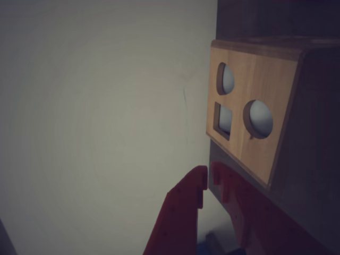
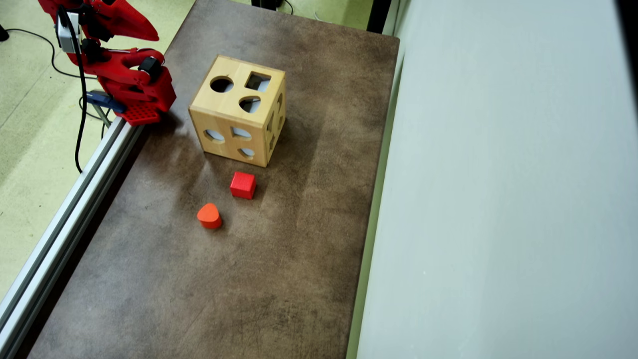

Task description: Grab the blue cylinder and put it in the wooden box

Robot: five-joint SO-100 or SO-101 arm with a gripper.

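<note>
Overhead view. Wooden box (image 2: 238,117) standing at 12 o'clock of table (image 2: 259,279) centre, the tallest obstacle. Red cube (image 2: 243,185) just off its 6 o'clock face, narrow gap between. Orange block (image 2: 209,216) near cube at 7 o'clock, apart. Open table from 3 through 6 to 8 o'clock. Aluminium rail (image 2: 65,224) bounding 9 o'clock edge; grey wall (image 2: 498,199) along 3 o'clock edge.

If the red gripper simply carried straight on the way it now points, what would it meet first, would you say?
Probably the light-wood box with shape cut-outs: in the wrist view the red gripper, fingertips nearly together, aims towards its lower corner. Depth is unclear, so it might just pass the box's left edge.
</note>
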